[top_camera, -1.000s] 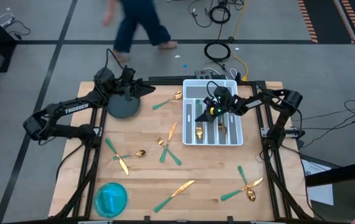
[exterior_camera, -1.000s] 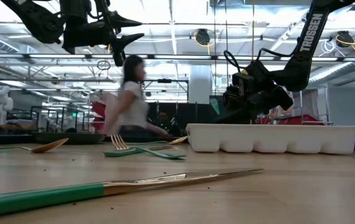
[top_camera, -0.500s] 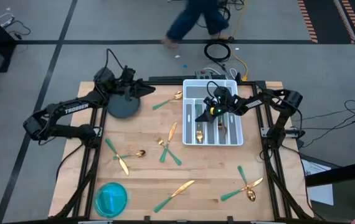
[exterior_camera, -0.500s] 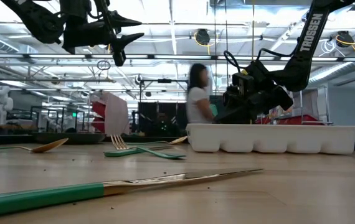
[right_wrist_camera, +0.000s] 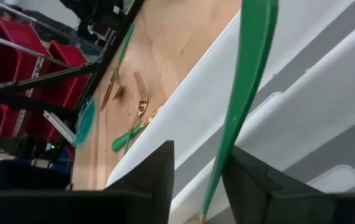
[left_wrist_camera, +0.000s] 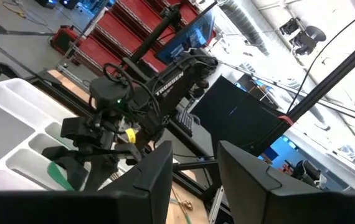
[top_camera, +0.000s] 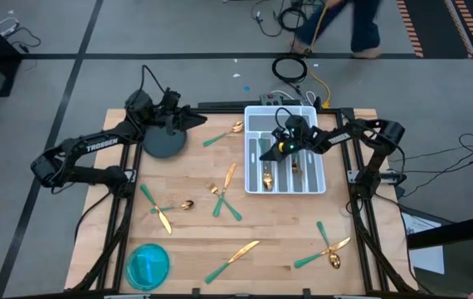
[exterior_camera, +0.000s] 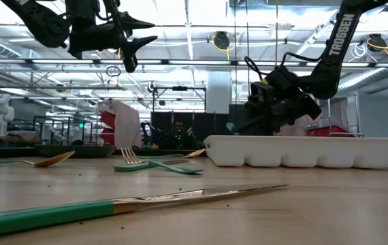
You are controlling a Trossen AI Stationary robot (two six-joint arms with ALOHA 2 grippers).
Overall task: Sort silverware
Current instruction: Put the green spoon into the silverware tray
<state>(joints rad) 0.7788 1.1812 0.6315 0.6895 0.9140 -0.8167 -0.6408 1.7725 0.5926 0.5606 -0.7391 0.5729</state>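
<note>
My right gripper (top_camera: 271,150) hangs low over the white tray (top_camera: 313,184), fingers parted. A green-handled piece of silverware (right_wrist_camera: 247,81) runs between them in the right wrist view, over the tray's dividers. The tray also holds gold-headed pieces (top_camera: 265,176). More silverware lies flat on the wood: near the far edge (top_camera: 222,134), in the middle (top_camera: 224,203), at the left (top_camera: 166,209) and toward the near edge (top_camera: 235,256) (top_camera: 326,249). My left gripper (top_camera: 199,120) waits raised at the far left, open and empty (left_wrist_camera: 195,180). My right gripper has the thin part of the green handle (right_wrist_camera: 216,180) between its parted fingers, close beside one finger (right_wrist_camera: 252,186). I cannot tell whether finger and handle touch. The handle runs along the fingers and away from them, above the tray's compartments.
A dark round dish (top_camera: 163,143) sits under the left arm. A blue round bowl (top_camera: 148,266) stands at the near left corner. Cables (top_camera: 290,68) lie on the floor beyond the far edge, where a person's legs (top_camera: 361,29) pass. Bare wood lies between the scattered pieces.
My right gripper has tipped slightly over the tray while staying in place. A green handle now shows beside its tip in the tray's left part. Behind the table, the person has walked from left to right.
</note>
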